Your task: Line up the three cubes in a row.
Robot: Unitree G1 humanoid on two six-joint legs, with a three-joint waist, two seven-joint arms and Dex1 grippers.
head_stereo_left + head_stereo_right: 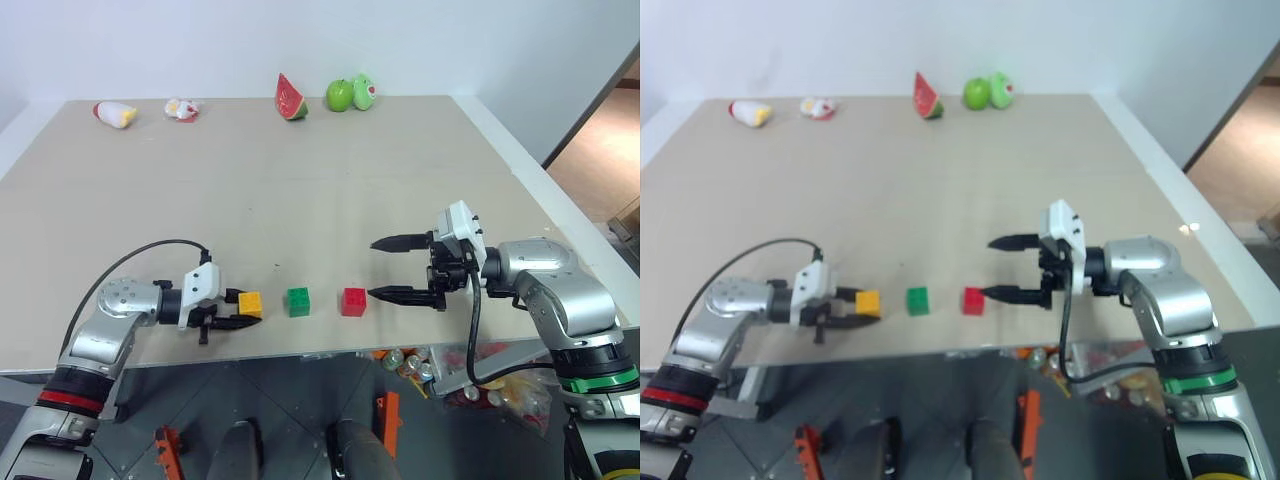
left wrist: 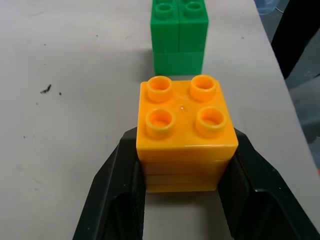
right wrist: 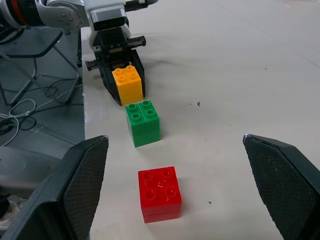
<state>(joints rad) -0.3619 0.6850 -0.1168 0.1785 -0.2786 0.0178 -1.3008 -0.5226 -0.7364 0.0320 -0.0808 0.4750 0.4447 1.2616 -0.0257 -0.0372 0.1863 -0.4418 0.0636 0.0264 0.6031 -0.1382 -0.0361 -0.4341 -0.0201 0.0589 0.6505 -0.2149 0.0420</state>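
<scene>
Beige tabletop (image 1: 300, 200) runs out to a white wall, with a watermelon slice (image 1: 290, 97) and green toy fruits (image 1: 350, 94) far beyond both arms along the back edge. Near the front edge, the left gripper (image 1: 238, 313) is clamped on the yellow-orange cube (image 2: 186, 134), its two black fingers (image 2: 117, 190) pressed to the cube's opposite sides while the cube sits on the table. Just past that cube's far face, along the line the left gripper points, stands the green cube (image 2: 179, 37), apart from it by a small gap; further along the same line is the red cube (image 3: 160, 194). The right gripper (image 1: 400, 268) faces the other way with its jaws spread wide and holding nothing; the red cube lies just ahead of and beside its lower fingertip, not touching. The three cubes already look close to a row. The risk now, I judge, is in letting go: if the left fingers drag on opening, they could twist the yellow-orange cube or nudge it into the green one and skew the line. Likewise the right fingertip could knock the red cube if it sweeps sideways. Both forearms reach inward, low over the table, grippers pointing at each other.
</scene>
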